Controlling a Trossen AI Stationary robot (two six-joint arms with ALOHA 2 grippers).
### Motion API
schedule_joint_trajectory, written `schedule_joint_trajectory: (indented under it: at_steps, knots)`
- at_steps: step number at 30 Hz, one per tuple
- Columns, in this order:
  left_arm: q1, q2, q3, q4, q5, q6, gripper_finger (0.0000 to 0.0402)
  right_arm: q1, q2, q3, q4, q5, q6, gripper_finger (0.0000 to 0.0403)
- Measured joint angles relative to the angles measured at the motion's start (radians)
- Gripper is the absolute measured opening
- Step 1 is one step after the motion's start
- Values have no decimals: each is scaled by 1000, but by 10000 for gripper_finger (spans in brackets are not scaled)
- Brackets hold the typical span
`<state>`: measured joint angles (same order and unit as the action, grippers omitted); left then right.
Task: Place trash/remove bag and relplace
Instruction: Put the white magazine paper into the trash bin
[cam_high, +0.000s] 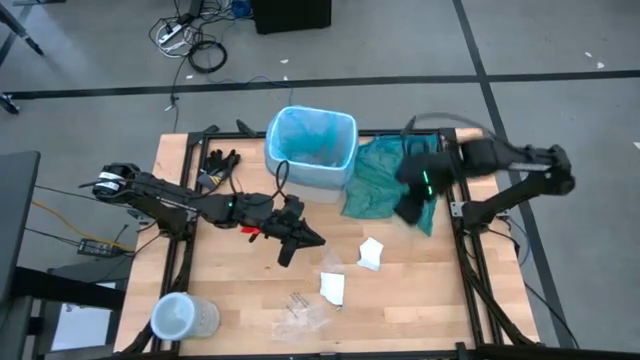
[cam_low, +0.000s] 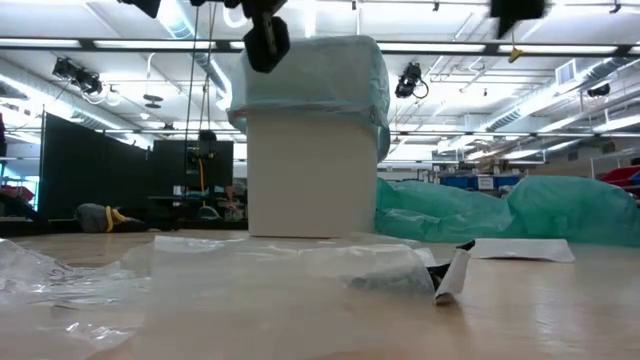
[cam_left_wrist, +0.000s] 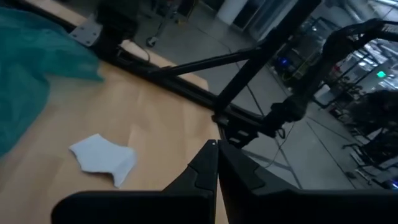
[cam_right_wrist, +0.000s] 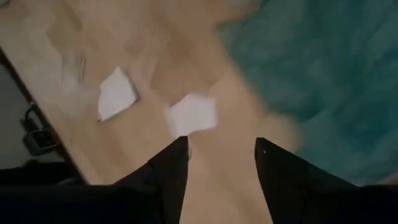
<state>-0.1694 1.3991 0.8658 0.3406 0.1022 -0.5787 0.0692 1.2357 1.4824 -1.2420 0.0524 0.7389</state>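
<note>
Desk: I see a pale wooden desk (cam_high: 240, 320) on a dark frame, both arms reaching in over it.
Bin: a white bin (cam_high: 311, 148) stands at the middle of the desk's far edge; in the low view its white wall (cam_low: 310, 170) rises above the scraps in front of it.
Bag: the light blue bag (cam_high: 312, 135) lines the bin, its rim folded over the bin's top edge (cam_low: 330, 75).
Teal bag: a darker teal-green plastic bag (cam_high: 375, 180) lies crumpled just beside the bin, towards the far right corner of the desk.
Trash: two white paper pieces lie on the desk's middle right, one (cam_high: 371, 253) nearer the teal bag, the other (cam_high: 333, 288) closer to the near edge; clear plastic bits (cam_high: 300, 315) sit by the near edge, spread flat in the low view (cam_low: 120, 270).
Left pincer: my left pincer (cam_high: 303, 240) hangs over the middle of the desk, fingers pressed together with nothing between them (cam_left_wrist: 216, 165); a white paper piece (cam_left_wrist: 104, 158) lies on the wood beyond it.
Right pincer: my right pincer (cam_high: 412, 208) is over the teal bag's near edge, at the desk's right side; its wrist view shows the two fingers apart with bare wood between them (cam_right_wrist: 217, 158), holding nothing.
Gloves: black gloves (cam_high: 220, 163) rest near the far left corner.
Cup: a clear, round container (cam_high: 180, 318) lies at the near left corner.
</note>
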Motion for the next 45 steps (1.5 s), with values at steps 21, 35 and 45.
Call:
schedule_joint_trajectory:
  at_steps: [21,35,45]
  knots:
    - [2,0,0,-26,19,18,21,536,141,-796,1103,528,1024,171]
    - [2,0,0,-24,40,22,21,709,319,-795,1140,691,1436,171]
    - [2,0,0,-22,56,23,21,686,357,-795,1178,661,1433,171]
